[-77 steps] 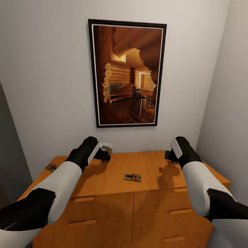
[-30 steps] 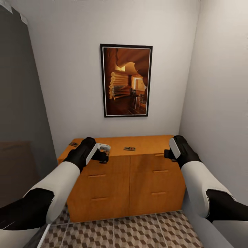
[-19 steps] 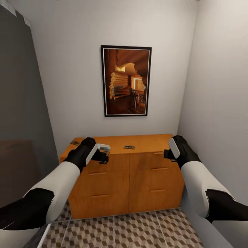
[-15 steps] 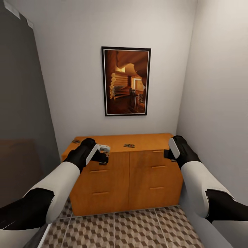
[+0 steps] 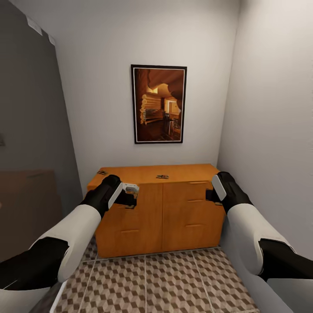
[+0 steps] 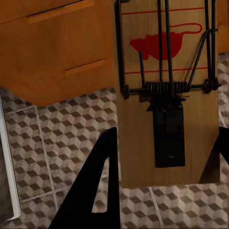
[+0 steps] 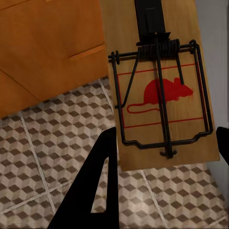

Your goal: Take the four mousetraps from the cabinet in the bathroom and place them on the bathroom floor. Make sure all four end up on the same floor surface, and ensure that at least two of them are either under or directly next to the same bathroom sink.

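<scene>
While each claw pinches a mousetrap [image 6: 164, 90] [image 7: 157, 86], both traps hang lengthwise along the fingers.

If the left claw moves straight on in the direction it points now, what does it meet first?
Probably the bathroom floor: past the mousetrap the left claw holds, tiles fill that line, with the cabinet off to one side. Depth is unclear.

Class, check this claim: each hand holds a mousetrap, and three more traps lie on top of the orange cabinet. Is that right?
Not quite. The head view shows two traps on the cabinet top, not three: one near the middle, one at its left end. The left hand and right hand each hold a mousetrap.
</scene>
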Motion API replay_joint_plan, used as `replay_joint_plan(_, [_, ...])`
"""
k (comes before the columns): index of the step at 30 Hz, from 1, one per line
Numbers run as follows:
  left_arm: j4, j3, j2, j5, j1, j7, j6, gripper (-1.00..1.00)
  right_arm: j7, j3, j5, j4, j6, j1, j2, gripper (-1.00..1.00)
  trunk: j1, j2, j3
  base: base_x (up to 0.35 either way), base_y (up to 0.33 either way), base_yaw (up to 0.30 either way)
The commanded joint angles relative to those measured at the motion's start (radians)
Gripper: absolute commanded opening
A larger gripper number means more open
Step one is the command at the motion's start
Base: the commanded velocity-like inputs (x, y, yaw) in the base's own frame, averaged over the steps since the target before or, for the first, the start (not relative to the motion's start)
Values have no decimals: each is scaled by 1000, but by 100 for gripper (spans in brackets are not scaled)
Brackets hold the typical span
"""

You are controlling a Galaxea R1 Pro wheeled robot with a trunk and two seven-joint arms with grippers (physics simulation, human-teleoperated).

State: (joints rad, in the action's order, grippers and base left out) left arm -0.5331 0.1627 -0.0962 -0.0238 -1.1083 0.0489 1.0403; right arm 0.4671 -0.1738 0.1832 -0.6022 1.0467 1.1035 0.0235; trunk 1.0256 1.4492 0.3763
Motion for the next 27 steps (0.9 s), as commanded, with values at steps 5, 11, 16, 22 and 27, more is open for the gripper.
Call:
replay_joint_plan(5, [-2,4,0,1,-1,0,3,-100,9,-4,12,-1,1,1,2,-100,-1,1,1,-345,0,0])
replay_joint_plan(11, [-2,4,0,2,-1,0,2,-100,8,-4,12,-1,1,1,2,-100,-1,1,1,-345,0,0])
replay_joint_plan(16, [-2,4,0,2,-1,0,3,-100,8,-4,12,-1,1,1,2,-100,-1,1,1,-345,0,0])
replay_joint_plan(22, [-1,4,1,2,-1,0,3,-100,8,-4,12,0,1,1,3,-100,-1,1,1,-346,0,0])
replay_joint_plan(27, [25,4,3,2,-1,0,3,-100,8,-4,12,2,1,1,5,-100,-1,1,1,-345,0,0])
